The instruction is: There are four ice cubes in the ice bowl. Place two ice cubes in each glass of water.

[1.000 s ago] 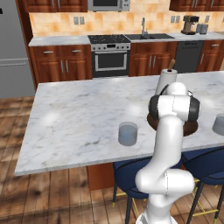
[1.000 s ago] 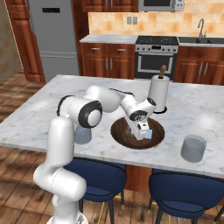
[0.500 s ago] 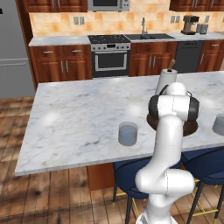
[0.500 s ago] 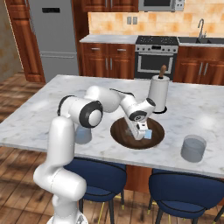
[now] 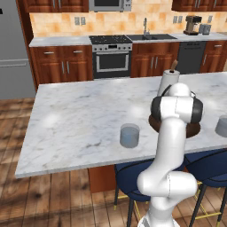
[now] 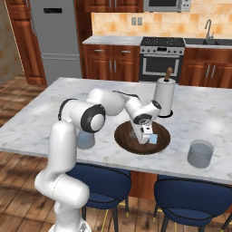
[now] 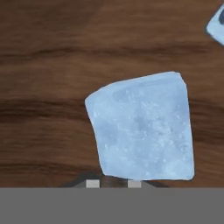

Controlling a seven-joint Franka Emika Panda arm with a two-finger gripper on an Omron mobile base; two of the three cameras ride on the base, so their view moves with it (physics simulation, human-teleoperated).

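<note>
— Gripper [image 6: 144, 135] position?
— Hung low inside the bowl [image 6: 122, 138], near its middle, arm stretched out over the marble counter [image 5: 80, 111].

— Clenched or released?
— Could not tell. Saw only two small tips of the gripper [image 7: 113, 183] at the bottom of the hand view, set fairly close together, with the ice cube [image 7: 142, 127] directly above them. Could not make out any contact.

— And that ice cube otherwise?
— Lay flat on the wooden floor of the bowl [image 7: 43, 65], slightly turned. Showed in the right base view as a pale blue spot [image 6: 153, 138] just beside the fingers.

— Any other ice?
— Caught a corner of a second cube [image 7: 216, 26] at the upper right edge of the hand view, apart from the first.

— Glasses?
— Stood on the counter on either side of the bowl, both well apart from it: left glass [image 5: 129, 135] close to the front edge, right glass [image 6: 200, 154] likewise. Could not see into either.

— Anything behind?
— Spotted a paper towel roll [image 6: 164, 96] upright, just beyond the bowl.
</note>
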